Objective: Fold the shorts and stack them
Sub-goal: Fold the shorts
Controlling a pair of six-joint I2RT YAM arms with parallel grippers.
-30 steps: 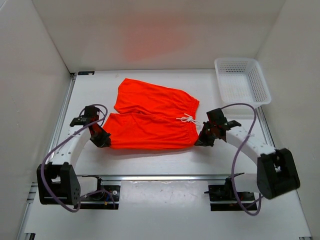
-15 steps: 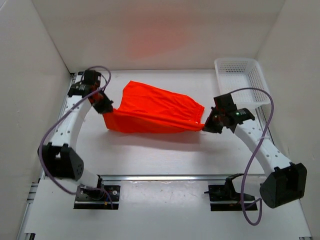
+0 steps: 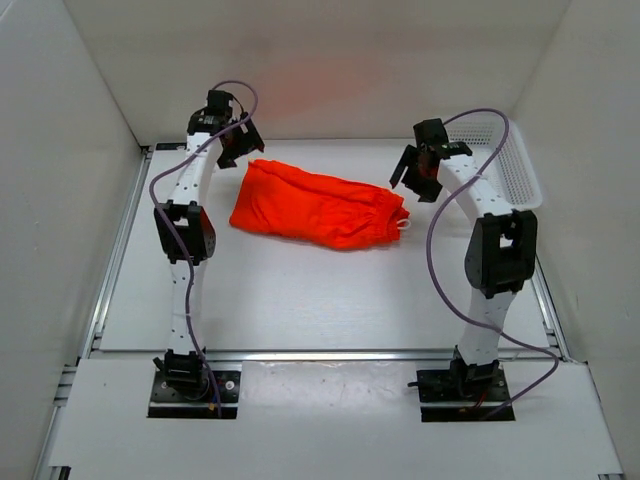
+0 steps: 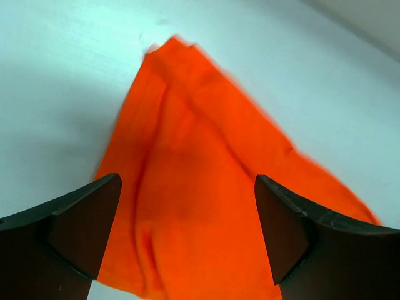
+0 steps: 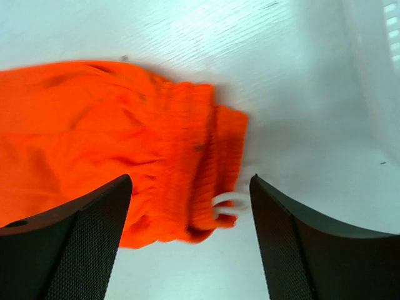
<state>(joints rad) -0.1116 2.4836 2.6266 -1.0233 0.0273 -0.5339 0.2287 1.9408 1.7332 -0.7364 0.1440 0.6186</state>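
We read this as a robotics lab cell: plain white walls (image 3: 300, 60) box in a white table (image 3: 300, 300) on three sides, aluminium rails (image 3: 320, 354) edge it, and our two arms (image 3: 185, 200) stand bolted on black plates (image 3: 195, 392) (purple cables (image 3: 430, 245) looping loose). A white mesh basket (image 3: 520, 175) sits just right of the right gripper (image 3: 413, 180).

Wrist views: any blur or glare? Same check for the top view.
Left wrist: the shorts look soft-edged, likely motion blur. Right wrist: the waistband is smeared and the basket is washed out to near white. Top external: sharp, with an orange tint reflected on the back wall.
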